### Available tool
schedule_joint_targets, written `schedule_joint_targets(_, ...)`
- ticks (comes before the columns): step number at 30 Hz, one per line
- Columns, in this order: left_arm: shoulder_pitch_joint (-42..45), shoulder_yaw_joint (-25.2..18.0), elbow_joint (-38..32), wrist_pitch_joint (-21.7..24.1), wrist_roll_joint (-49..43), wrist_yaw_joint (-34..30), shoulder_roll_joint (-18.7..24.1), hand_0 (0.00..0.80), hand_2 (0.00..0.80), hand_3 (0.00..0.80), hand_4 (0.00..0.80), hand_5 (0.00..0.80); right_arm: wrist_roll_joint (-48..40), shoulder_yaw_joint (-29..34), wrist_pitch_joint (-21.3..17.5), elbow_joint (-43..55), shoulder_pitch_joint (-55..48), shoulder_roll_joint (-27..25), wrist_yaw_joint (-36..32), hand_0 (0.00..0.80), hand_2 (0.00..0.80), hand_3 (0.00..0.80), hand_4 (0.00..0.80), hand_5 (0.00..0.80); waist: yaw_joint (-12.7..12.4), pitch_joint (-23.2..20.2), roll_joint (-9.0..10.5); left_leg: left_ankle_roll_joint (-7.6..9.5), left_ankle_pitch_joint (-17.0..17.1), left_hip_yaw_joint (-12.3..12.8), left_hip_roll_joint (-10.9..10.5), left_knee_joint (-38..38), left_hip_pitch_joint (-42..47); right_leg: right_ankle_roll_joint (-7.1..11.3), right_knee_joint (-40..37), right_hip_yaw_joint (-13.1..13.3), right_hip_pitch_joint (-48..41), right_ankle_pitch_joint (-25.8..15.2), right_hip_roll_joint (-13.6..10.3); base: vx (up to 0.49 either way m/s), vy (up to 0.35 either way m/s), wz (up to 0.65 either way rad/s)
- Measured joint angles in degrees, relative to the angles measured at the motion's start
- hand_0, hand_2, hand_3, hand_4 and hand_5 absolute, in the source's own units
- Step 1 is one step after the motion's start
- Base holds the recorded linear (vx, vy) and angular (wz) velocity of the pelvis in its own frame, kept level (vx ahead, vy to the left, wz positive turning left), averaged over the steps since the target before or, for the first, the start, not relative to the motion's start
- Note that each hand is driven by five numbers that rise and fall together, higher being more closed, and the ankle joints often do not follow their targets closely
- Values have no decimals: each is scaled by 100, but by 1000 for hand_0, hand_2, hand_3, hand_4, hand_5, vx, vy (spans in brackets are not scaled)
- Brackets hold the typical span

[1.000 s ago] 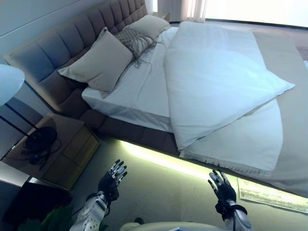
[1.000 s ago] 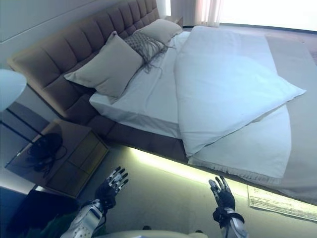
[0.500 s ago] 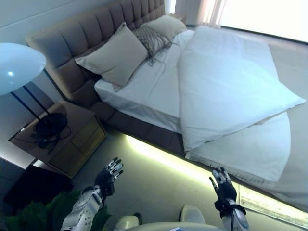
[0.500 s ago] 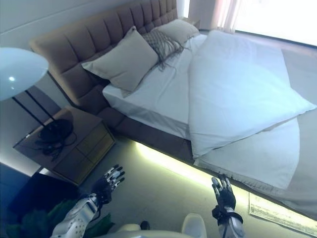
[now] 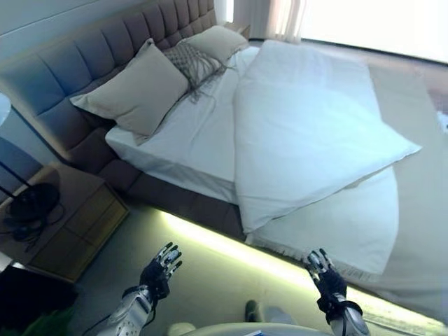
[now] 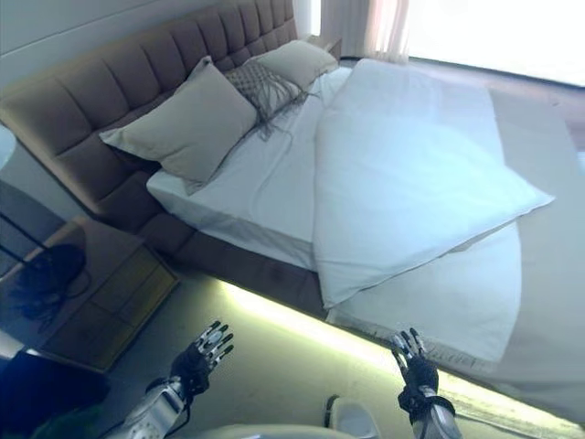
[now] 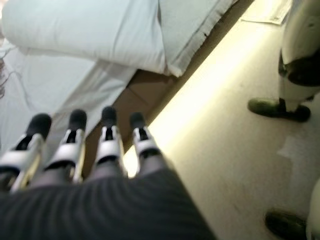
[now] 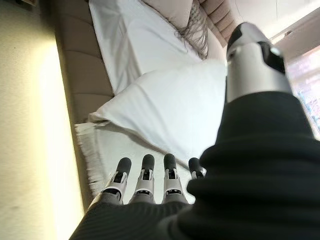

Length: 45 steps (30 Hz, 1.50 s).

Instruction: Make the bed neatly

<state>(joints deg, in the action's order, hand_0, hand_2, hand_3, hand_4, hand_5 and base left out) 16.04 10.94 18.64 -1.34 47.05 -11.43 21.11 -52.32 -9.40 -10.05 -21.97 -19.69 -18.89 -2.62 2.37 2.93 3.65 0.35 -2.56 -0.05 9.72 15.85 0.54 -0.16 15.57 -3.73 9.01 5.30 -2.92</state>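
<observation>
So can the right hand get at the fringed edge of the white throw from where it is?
Probably yes: the open right hand hovers just short of the white fringed throw's edge at the bed's side, with nothing blocking.

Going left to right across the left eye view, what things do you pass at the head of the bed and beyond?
Nightstand → big beige pillow → patterned cushion → folded white duvet

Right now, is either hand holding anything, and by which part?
Nothing is held. The left hand and right hand are open above the floor, short of the duvet.
</observation>
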Motion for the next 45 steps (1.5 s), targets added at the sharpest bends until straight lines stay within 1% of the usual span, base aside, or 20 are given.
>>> schedule_joint_targets(3,-300,197,163,56,116,-7,-12,0,0,0,0,0,-19,-15,-9,-170,107,25,8,0,0,0,0,0,-14,-5,115,-180,486,157,193,1056,-609,-234,-315,-125,-316,-20,100,240,-130,33)
schedule_joint_targets(5,-340,352,176,50,121,-63,-67,0,0,0,0,0,-21,-52,-94,-154,187,18,117,0,0,0,0,0,-29,18,71,-251,484,258,203,1135,-724,-331,-403,-235,-484,10,105,255,25,22)
schedule_joint_targets(8,-455,376,181,45,121,-98,-205,0,0,0,0,0,-28,-48,-105,-14,154,0,383,0,0,0,0,0,-33,47,-155,-425,370,378,-26,-16,-699,-373,-567,-237,-531,-26,110,277,63,25)
schedule_joint_targets(10,-542,378,210,44,121,-90,-249,0,0,0,0,0,-36,-60,-100,-13,80,2,458,0,0,0,0,0,-34,79,-206,-442,388,186,-194,-1069,-702,-372,-690,80,-576,-121,193,324,22,33)
schedule_joint_targets(13,-543,368,296,44,120,-57,-336,0,0,0,0,0,-37,-53,-107,-21,82,-39,495,0,0,0,0,0,-210,241,-460,-454,402,-318,-222,-1852,-726,-362,-1004,600,-839,-197,389,366,20,-10)
schedule_joint_targets(16,-495,357,348,26,106,-81,-419,0,0,0,0,0,-37,-65,-125,-85,106,8,496,0,0,0,0,0,-453,351,-675,-459,399,-436,-260,-1822,-988,-283,-1027,787,-917,-130,387,403,40,-34)
schedule_joint_targets(19,-460,358,347,-30,101,-116,-448,0,0,0,0,0,-39,-63,-134,-115,86,18,488,0,0,0,0,0,-588,408,-814,-490,372,-608,-341,-1809,-1084,-50,-983,876,-1014,88,326,450,117,-26)
schedule_joint_targets(20,-450,354,336,-59,101,-123,-482,0,0,0,0,0,-39,-59,-148,-107,56,-23,477,0,0,0,0,0,-649,419,-929,-611,322,-642,-313,-1823,-928,85,-922,889,-1077,208,314,458,179,-47)
schedule_joint_targets(21,-440,346,351,-63,101,-118,-466,0,0,0,0,0,-41,-92,-149,-207,80,21,471,0,0,0,0,0,-688,421,-915,-731,521,-584,-420,-1710,-897,164,-894,886,-1118,306,150,459,209,-73)
schedule_joint_targets(22,-453,342,336,-63,101,-119,-450,0,0,0,0,0,-40,-166,-154,-172,148,33,465,0,0,0,0,0,-815,458,-853,-719,529,-422,-530,-1594,-860,168,-797,780,-1156,401,-11,508,248,-84)
schedule_joint_targets(24,-480,348,297,-60,102,-130,-279,0,0,0,0,0,-38,-361,-185,-146,255,128,460,0,0,0,0,0,-886,562,-659,-381,793,-61,-729,-1311,-693,274,-226,460,-1235,767,-387,561,298,-83)
schedule_joint_targets(26,-509,353,307,-61,101,-105,-144,0,0,0,0,0,-39,-449,-207,-173,267,313,558,0,0,0,0,0,-909,550,-423,-240,494,105,-1002,-1061,-558,446,-6,312,-1311,915,-756,496,284,-38)
schedule_joint_targets(29,-675,353,242,-61,104,-99,-291,0,0,0,0,0,-40,-346,-205,-29,180,373,692,0,0,0,0,0,-883,503,-461,7,167,40,-1227,-740,-599,573,598,263,-1157,884,-935,472,317,4)
schedule_joint_targets(32,-710,348,177,-60,92,-96,-322,0,0,0,0,0,-10,-355,-212,177,182,428,734,0,0,0,0,0,-837,486,-438,138,53,3,-1452,-716,-483,615,1806,312,-546,650,-1158,366,235,6)
schedule_joint_targets(34,-655,350,176,-47,92,-38,-250,0,0,0,0,0,-6,-394,-214,282,142,473,741,0,0,0,0,0,-799,400,-524,212,23,-6,-1375,-801,-266,570,2367,288,-347,98,-1160,271,70,6)
schedule_joint_targets(36,-661,275,178,14,94,24,-76,0,0,0,0,0,12,-473,-215,313,179,477,734,0,0,0,0,0,-795,297,-486,256,-1,-11,-1345,-942,-157,472,2643,159,-83,218,-1161,247,-62,-2)
schedule_joint_targets(37,-673,209,179,60,95,50,-32,0,0,0,0,0,11,-470,-224,327,227,474,731,0,0,0,0,0,-789,295,-490,268,8,-36,-1316,-964,-119,504,2467,69,-59,274,-1130,271,-122,8)
schedule_joint_targets(40,-674,114,283,72,97,162,12,0,0,0,0,0,-116,-436,-254,145,314,464,722,0,0,0,0,0,-747,253,-463,265,6,-26,-1253,-1202,96,597,908,-179,-95,286,-1108,286,-148,-4)
schedule_joint_targets(42,-605,112,447,69,96,180,-6,0,0,0,0,0,-199,-428,-251,30,389,467,730,0,0,0,0,0,-610,210,-422,238,6,-49,-1253,-1366,241,846,-118,-143,-102,47,-1130,241,-113,4)
schedule_joint_targets(45,-332,84,464,59,97,119,33,0,0,0,0,0,-236,-393,-244,-140,364,517,806,0,0,0,0,0,-471,88,-217,104,-42,-121,-1261,-1658,458,935,-1072,-111,-121,-602,-1168,241,-116,9)
